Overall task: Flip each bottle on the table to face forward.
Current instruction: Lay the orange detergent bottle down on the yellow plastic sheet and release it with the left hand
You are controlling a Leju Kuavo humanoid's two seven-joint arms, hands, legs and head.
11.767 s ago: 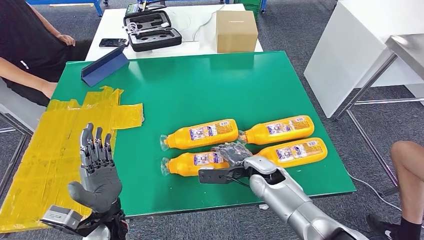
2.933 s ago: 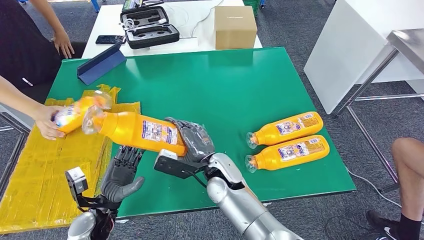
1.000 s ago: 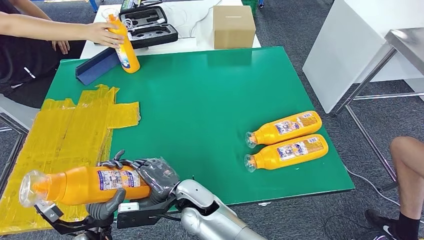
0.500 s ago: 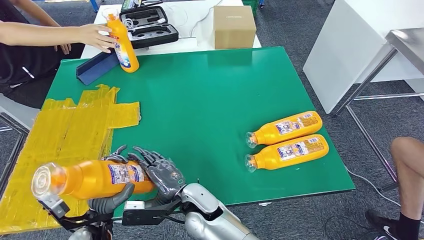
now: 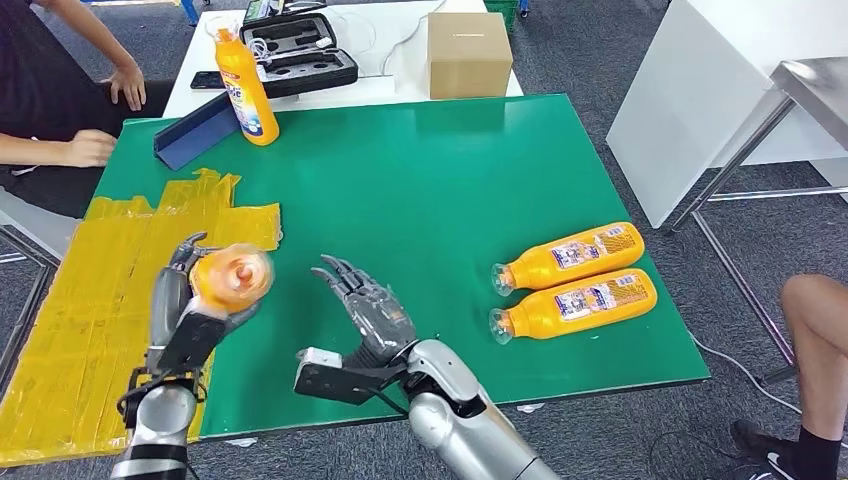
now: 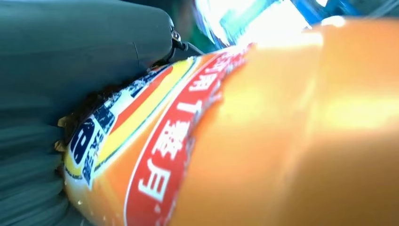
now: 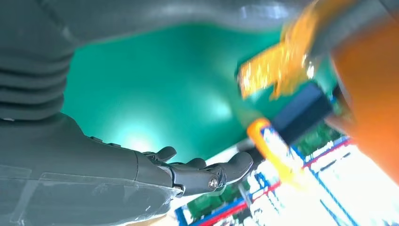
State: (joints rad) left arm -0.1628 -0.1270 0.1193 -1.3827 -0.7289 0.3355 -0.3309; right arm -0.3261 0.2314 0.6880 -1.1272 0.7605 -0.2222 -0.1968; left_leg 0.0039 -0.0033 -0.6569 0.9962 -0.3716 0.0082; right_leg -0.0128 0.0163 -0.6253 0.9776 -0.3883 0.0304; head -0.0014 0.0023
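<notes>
Left hand gripped orange plastic bottle, clear cap pointing at camera, above yellow-taped patch of green table. Right hand released, fingers spread, beside it. Two matching bottles lay side by side at right; another stood upright at far left

You see a green counter on grey carpet, a white table behind it and a white cabinet to its right.
</notes>
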